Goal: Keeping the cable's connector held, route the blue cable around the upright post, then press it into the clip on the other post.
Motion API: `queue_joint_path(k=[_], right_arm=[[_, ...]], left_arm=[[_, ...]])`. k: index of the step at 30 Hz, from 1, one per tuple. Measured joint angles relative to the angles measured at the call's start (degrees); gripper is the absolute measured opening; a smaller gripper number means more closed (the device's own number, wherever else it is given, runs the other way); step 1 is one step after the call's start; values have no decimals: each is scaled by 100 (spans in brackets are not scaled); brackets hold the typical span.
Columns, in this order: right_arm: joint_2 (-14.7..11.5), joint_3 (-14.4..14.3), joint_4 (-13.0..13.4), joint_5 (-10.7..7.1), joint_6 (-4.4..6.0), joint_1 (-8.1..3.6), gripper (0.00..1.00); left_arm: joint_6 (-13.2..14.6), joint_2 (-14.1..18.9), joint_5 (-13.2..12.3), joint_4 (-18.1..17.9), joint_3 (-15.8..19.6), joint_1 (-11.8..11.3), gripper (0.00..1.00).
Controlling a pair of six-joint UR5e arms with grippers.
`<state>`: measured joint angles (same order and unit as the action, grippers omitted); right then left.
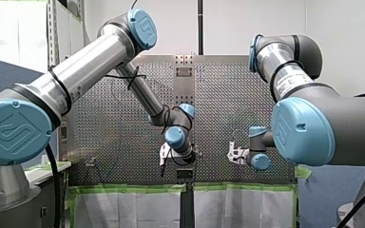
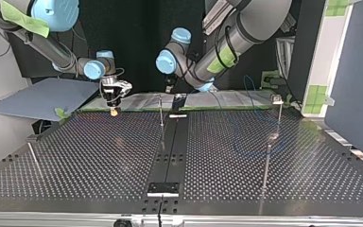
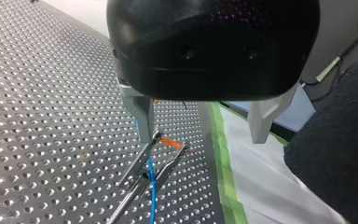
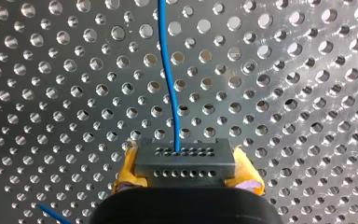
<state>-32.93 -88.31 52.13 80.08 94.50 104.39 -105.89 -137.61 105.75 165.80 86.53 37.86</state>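
**Blue cable [image 4: 170, 88] held by its connector [image 4: 185, 163] in my right gripper [image 4: 185, 179]; my left gripper [image 3: 203, 140] spread over a post [image 3: 137, 172]**

In the right wrist view the yellow pads [image 4: 126, 173] pinch the black connector from both sides. It is a small block with rows of holes on its face. The cable leaves the middle of that face and runs ahead of the gripper, slightly wavy, over the perforated table [image 4: 307, 70]. In the top view this gripper hangs low over the table near the far edge, at the view's left.

In the left wrist view the two metal fingers [image 3: 142, 119] stand wide apart with nothing between them. Under one fingertip is the head of a thin metal post with a small orange piece [image 3: 170, 142] on it. I cannot tell whether finger and post touch. A stretch of the cable lies on the table just beside that post. In the front view both grippers sit near the table's middle, well apart from each other
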Motion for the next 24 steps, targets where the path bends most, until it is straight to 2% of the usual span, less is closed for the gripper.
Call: queue_joint_path(k=[4, 8, 13, 19, 24], right_arm=[[0, 0, 0, 0, 0, -1, 0], [0, 1, 2, 0, -10, -1, 0], [0, 1, 3, 0, -20, -1, 0], [0, -1, 4, 0, -10, -1, 0], [0, 0, 14, 1, 2, -1, 0]], left_arm=[[172, 90, 112, 70, 31, 70, 100], [246, 269, 294, -16, 187, 238, 100], [105, 585, 610, 132, 446, 552, 100], [-54, 941, 966, 461, 516, 908, 100], [-115, 1221, 1234, 742, 519, 1045, 100]])
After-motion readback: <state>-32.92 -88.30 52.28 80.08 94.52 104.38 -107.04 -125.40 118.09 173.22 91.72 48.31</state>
